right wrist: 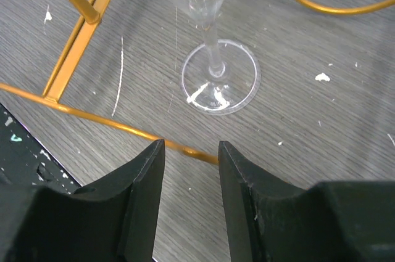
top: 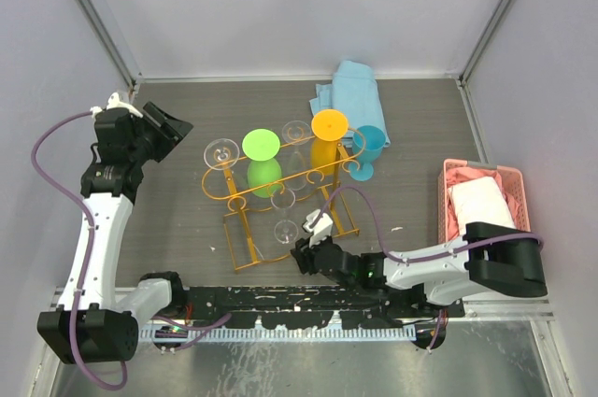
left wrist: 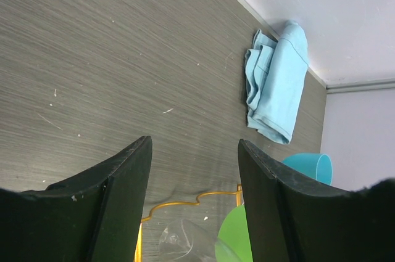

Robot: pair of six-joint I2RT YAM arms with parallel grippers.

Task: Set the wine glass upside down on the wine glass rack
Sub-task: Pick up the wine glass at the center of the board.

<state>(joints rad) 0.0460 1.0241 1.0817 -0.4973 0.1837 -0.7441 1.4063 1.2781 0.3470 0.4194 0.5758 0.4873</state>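
Note:
A clear wine glass [top: 285,227] stands upright on the table inside the base of the orange-gold wire rack [top: 245,246]. In the right wrist view its foot [right wrist: 219,77] is flat on the table just past the rack's base rail [right wrist: 80,114]. My right gripper [top: 304,252] is open and empty, low at the rack's near side, with the base rail between its fingertips [right wrist: 191,151]. My left gripper [top: 173,126] is open and empty, raised left of the rack. Clear [top: 222,151], green [top: 261,145] and orange [top: 329,123] glasses hang upside down on the top rail.
A teal glass [top: 369,147] stands at the rack's right end. A folded blue cloth [top: 348,89] lies at the back. A pink basket [top: 448,205] with a white cloth sits at the right. The left wrist view shows the rack rail [left wrist: 179,203] and blue cloth [left wrist: 274,83].

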